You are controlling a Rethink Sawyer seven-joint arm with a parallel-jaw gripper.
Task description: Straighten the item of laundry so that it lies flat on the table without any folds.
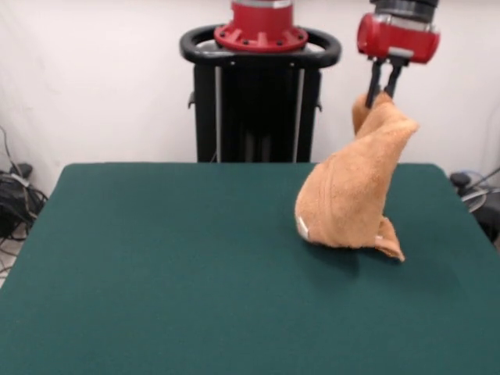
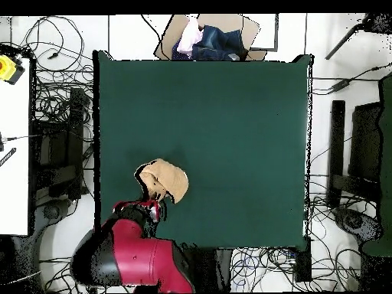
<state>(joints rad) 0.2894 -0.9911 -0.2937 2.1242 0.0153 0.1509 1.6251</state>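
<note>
Towel [image 1: 348, 199] hangs pinched by its top corner in the tool [image 1: 384, 95], lower edge resting on the tabletop [image 1: 156, 266] and white label just above it, so gravity drapes the folds out; long axis near vertical, leaning toward the pedestal. Overhead: towel [image 2: 164, 180] bunched near the base-side edge, arm [image 2: 134, 256] alongside.

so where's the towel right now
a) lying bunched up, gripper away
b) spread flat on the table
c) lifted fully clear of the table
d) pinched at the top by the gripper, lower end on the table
d: the gripper is shut on the towel's top, and its lower end rests on the table.
</note>
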